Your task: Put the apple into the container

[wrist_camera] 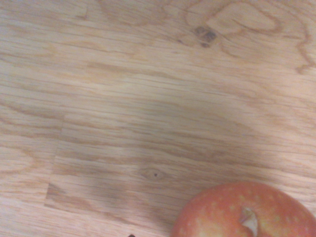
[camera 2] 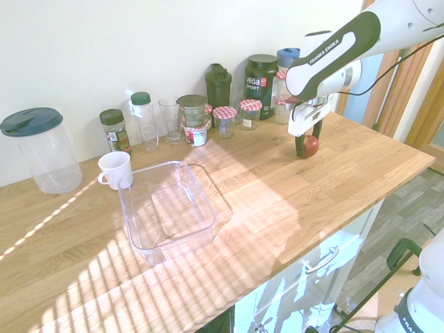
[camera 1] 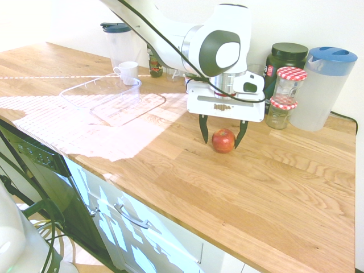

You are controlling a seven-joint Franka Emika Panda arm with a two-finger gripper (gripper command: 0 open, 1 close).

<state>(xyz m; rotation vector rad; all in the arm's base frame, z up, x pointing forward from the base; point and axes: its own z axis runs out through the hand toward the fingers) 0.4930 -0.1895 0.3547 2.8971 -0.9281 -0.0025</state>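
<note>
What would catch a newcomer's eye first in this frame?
The open gripper pointing straight down, its fingers on either side of the red apple, which sits on the wooden counter. Next, the clear empty container lying in striped sunlight well away from the apple, with a white mug beside it. Behind the arm, a row of jars and bottles lines the wall.

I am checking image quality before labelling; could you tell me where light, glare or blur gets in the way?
First exterior view: sunlight washes out the container, leaving its edges faint; the apple is clear. Second exterior view: striped sun bands cross the counter. Wrist view: soft focus, the apple cut off.
</note>
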